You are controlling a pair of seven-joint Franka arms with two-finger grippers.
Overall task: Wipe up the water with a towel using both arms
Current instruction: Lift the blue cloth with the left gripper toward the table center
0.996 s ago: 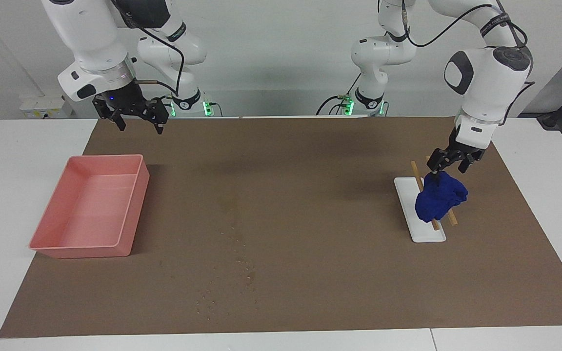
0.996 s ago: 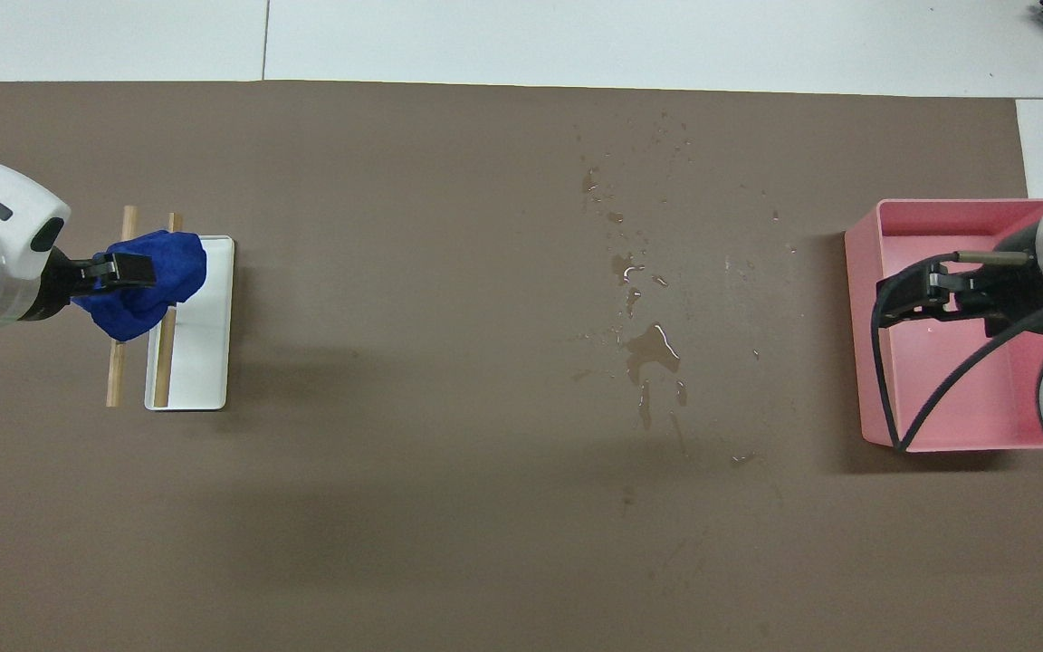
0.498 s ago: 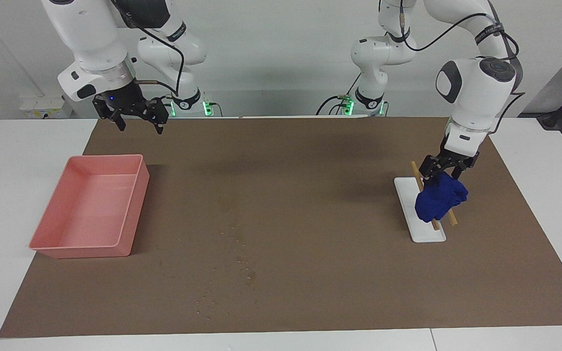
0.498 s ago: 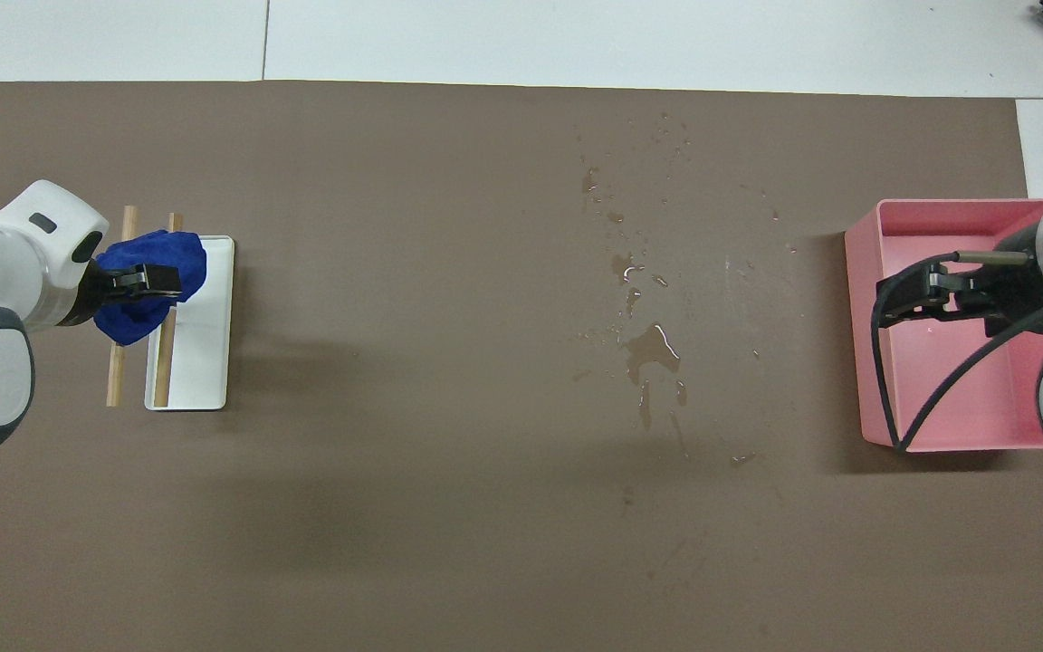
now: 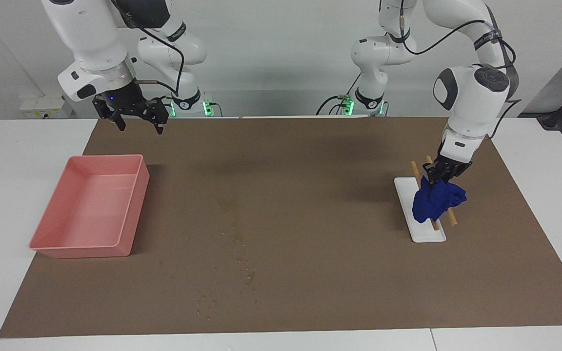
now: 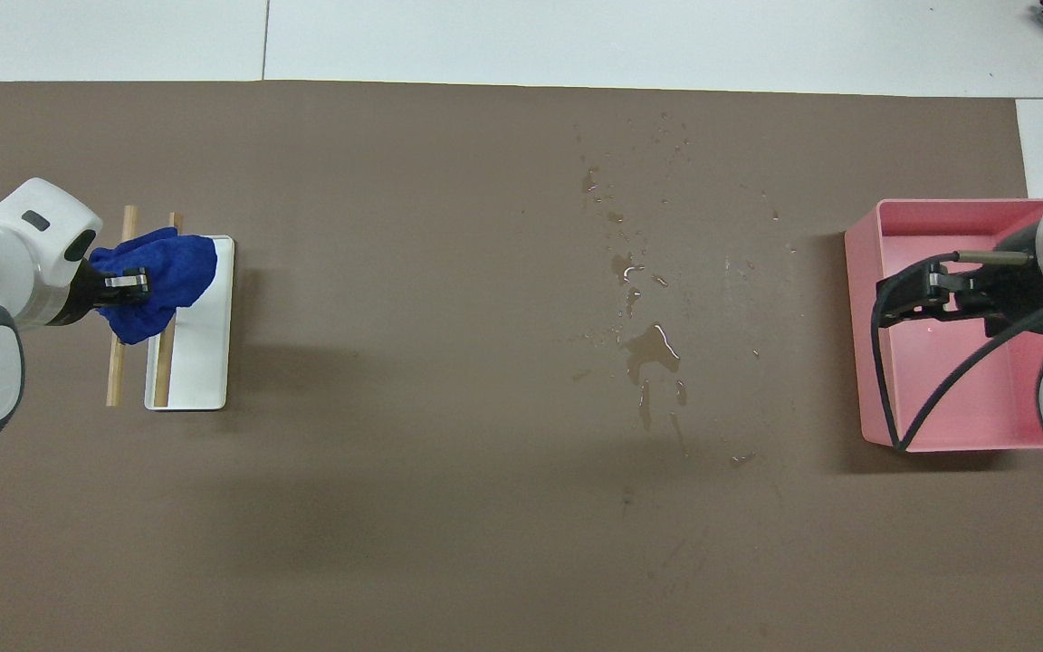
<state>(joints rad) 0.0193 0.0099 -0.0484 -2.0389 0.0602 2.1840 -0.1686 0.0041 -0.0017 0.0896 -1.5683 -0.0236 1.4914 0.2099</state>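
Note:
The royal-blue towel [image 5: 434, 204] hangs bunched over two wooden sticks [image 5: 436, 225] on a white flat stand [image 5: 427, 233] toward the left arm's end of the table. My left gripper [image 5: 438, 176] is down on the top of the towel, its fingers shut on the fabric. It also shows in the overhead view [image 6: 128, 282], with the towel [image 6: 168, 272] under it. The water [image 5: 244, 267] is a scatter of droplets and small puddles [image 6: 650, 346] on the brown mat, mid-table. My right gripper [image 5: 138, 125] waits open and empty, raised over the pink tray's area [image 6: 885, 305].
A pink tray [image 5: 137, 195] stands toward the right arm's end of the table, and its rim shows in the overhead view [image 6: 855, 362]. The brown mat [image 5: 310, 161] covers most of the white table.
My left gripper has come down onto the towel and its fingers have closed on it. The towel is now gathered tighter under the gripper. The right arm has not moved.

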